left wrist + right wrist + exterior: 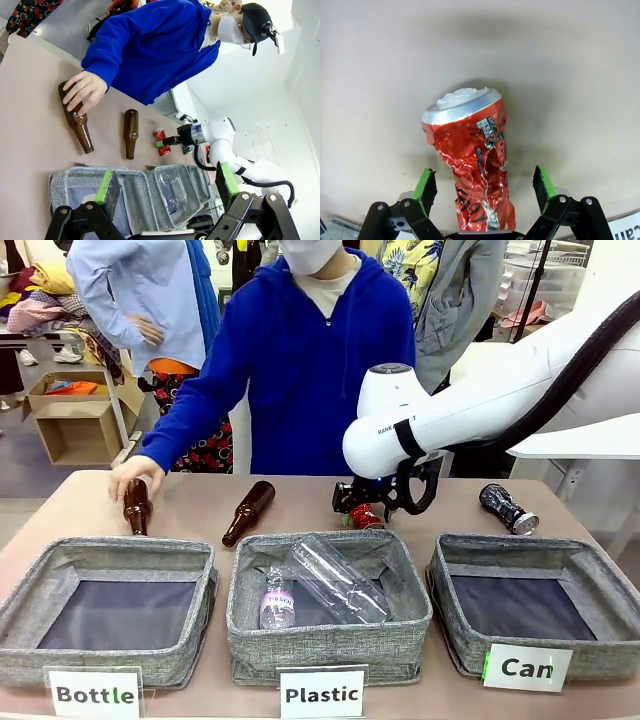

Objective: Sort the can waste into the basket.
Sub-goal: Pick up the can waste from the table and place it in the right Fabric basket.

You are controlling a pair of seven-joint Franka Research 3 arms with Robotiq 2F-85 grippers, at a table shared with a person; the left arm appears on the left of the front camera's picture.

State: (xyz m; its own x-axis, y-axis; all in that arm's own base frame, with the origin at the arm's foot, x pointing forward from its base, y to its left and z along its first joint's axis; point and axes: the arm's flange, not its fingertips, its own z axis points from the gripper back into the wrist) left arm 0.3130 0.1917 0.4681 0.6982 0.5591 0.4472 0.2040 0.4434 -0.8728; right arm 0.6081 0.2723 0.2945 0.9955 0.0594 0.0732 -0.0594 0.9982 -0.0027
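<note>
A crushed red can (472, 160) lies on the table between the open fingers of my right gripper (484, 187), which has come down over it; neither green pad visibly touches it. From the front the red can (366, 517) shows just under that right gripper (357, 508), behind the middle bin. A dark can (508, 509) with a shiny end lies on the table at the back right. The grey "Can" basket (530, 625) stands at the front right with nothing in it. My left gripper (165, 192) is held open off to the side, holding nothing.
The middle "Plastic" bin (328, 640) holds clear plastic bottles. The "Bottle" bin (110, 610) stands at the left. Two brown glass bottles (248, 512) lie behind the bins. A person's hand (130, 475) rests on the left one (136, 507).
</note>
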